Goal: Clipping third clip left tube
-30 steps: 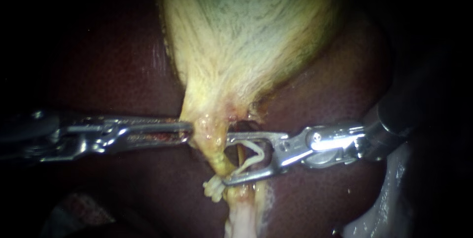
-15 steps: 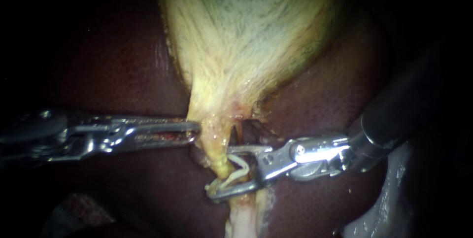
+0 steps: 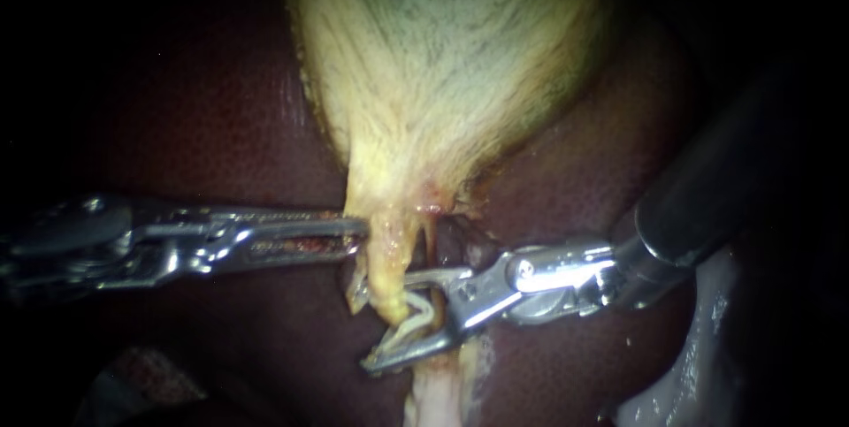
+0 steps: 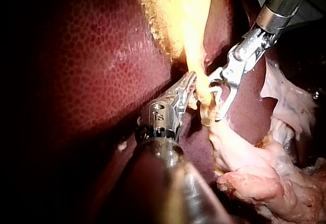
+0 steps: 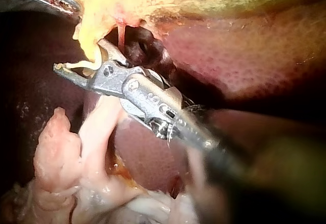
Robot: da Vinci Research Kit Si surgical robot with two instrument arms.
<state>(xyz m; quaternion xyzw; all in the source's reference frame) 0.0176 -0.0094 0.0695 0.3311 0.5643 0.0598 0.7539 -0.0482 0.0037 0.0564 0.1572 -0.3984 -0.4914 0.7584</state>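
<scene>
- Right now the left instrument (image 3: 354, 234) reaches in level from the left. Its jaws lie close together, their tips nipped on the yellow neck of the gallbladder (image 3: 442, 64).
- The gallbladder hangs as a pale, fibrous cone over the dark red liver (image 3: 203, 126), which spreads out on either side.
- The right instrument (image 3: 386, 321) slants in from the right, its dark shaft running off toward the upper right.
- Its jaws stand apart in a narrow vee and hold a white clip (image 3: 420, 316) between them, one jaw bearing on each leg.
- The left tube (image 3: 389, 284) is the thick yellow strand running down out of the neck. It passes between those jaws and inside the clip, whose legs stand spread.
- Just to its right, a much thinner pinkish tube (image 3: 428, 240) runs down behind the upper jaw.
- From the right wrist camera, the lower jaw's tip juts out past the yellow strand.
- Below the jaws, pale loose tissue (image 3: 438, 392) trails away. From the left wrist camera it spreads into a lumpy mass beside the liver.
</scene>
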